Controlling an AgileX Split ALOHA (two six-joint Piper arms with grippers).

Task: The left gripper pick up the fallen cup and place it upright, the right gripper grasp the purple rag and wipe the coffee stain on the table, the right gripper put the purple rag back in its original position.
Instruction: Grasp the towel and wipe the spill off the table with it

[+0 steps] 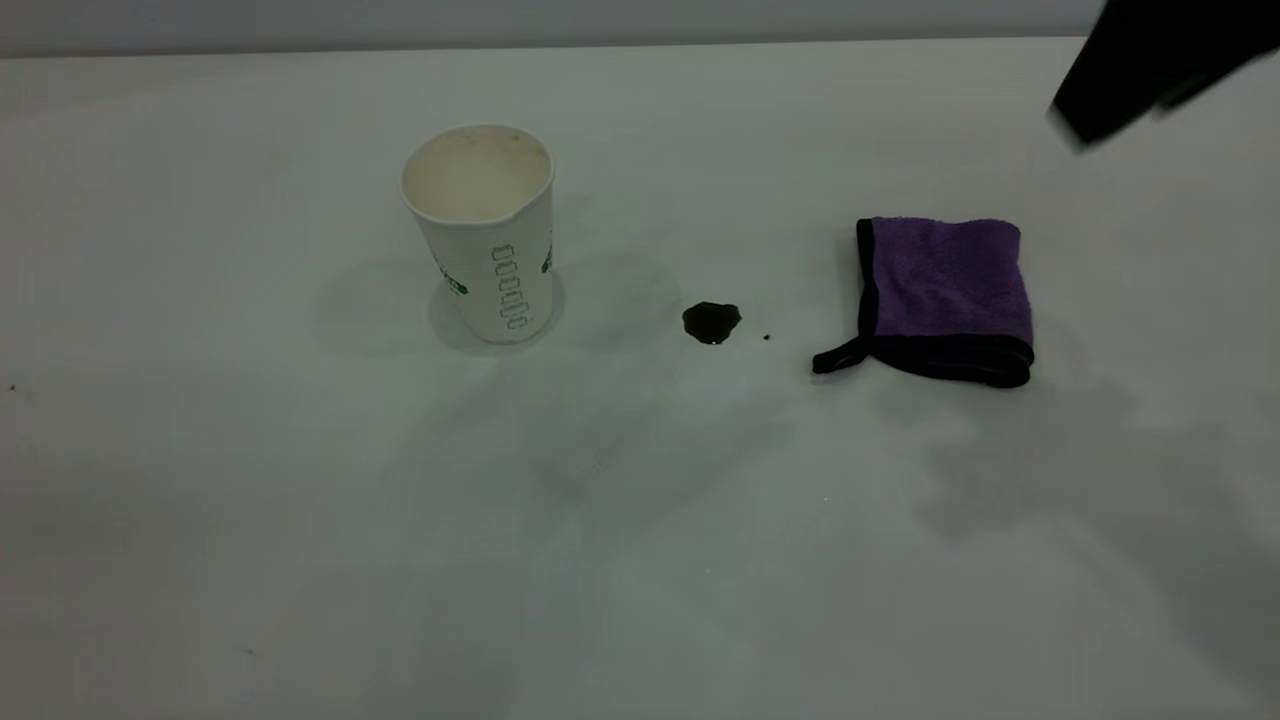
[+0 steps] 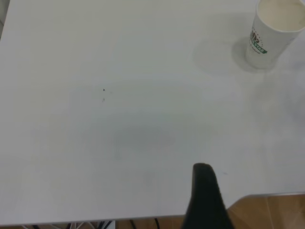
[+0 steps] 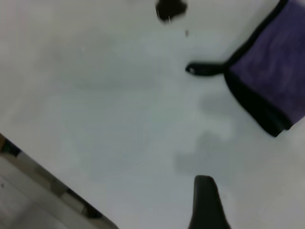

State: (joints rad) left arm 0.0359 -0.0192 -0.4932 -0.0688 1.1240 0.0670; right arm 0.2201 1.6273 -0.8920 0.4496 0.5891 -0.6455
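Folded purple terry rag (image 1: 945,295) (black-edged) lying flat beside glossy dark coffee blot (image 1: 711,321); white ribbed paper cup (image 1: 485,230) upright; both grippers empty, open or closed unreadable.

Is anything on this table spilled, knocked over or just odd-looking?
Yes: a small dark coffee stain sits on the table between the cup and the purple rag, with a tiny speck beside it. The cup stands upright, its inside faintly stained. The rag lies folded, untouched. Nothing else stands out.

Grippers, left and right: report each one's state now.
Left gripper: holds nothing, open or closed cannot be told.
Right gripper: holds nothing, open or closed cannot be told.
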